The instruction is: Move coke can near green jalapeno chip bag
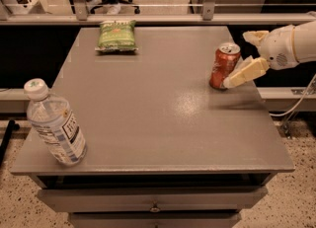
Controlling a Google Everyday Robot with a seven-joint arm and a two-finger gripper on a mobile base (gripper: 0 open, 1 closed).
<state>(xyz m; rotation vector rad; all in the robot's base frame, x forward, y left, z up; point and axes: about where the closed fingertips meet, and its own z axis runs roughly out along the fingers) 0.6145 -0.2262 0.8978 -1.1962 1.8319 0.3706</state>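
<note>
A: Where the claw [238, 59] reaches in from the right over the tabletop [158, 108], how does it stand?

B: It is spread wide and grips nothing. Its lower finger [247, 73] slants down toward the tabletop, and the upper one sits higher and farther back.

A: And the coke can [223, 64]?

B: It stands upright just left of the claw, near the tabletop's right edge. The tip of the lower finger crosses in front of the can's lower right side. I cannot tell whether it touches the can.

A: Is the can inside the gap between the fingers?

B: At most its right side is. The rest lies left of the claw.

A: Where is the green jalapeno chip bag [117, 35]?

B: It lies flat well away from the claw, far to its left and farther back, near the tabletop's far edge. The can is well apart from it.

A: Anything else?

B: A clear water bottle [55, 126] with a white cap stands upright at the near left corner, far from the claw and nearer the camera than it. The white arm [296, 42] runs off to the right behind the claw
</note>
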